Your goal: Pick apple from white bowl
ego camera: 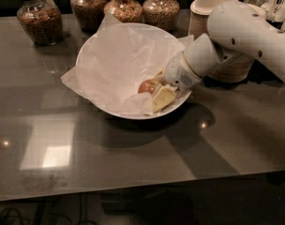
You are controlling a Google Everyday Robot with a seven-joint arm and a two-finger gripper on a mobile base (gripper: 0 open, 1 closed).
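The small reddish-orange apple (145,85) lies low in the right part of the large white bowl (93,50), on the crumpled white paper lining. My gripper (153,90) reaches into the bowl from the right over the rim. Its pale fingers (163,97) sit on either side of the apple and are closing on it. The apple still rests on the paper, and the fingers hide part of it. The white arm stretches away to the upper right.
Several glass jars of dark grains (38,20) stand along the back of the grey table (86,158). Stacks of beige paper cups (213,8) stand behind my arm at the back right. The table's front edge runs along the bottom.
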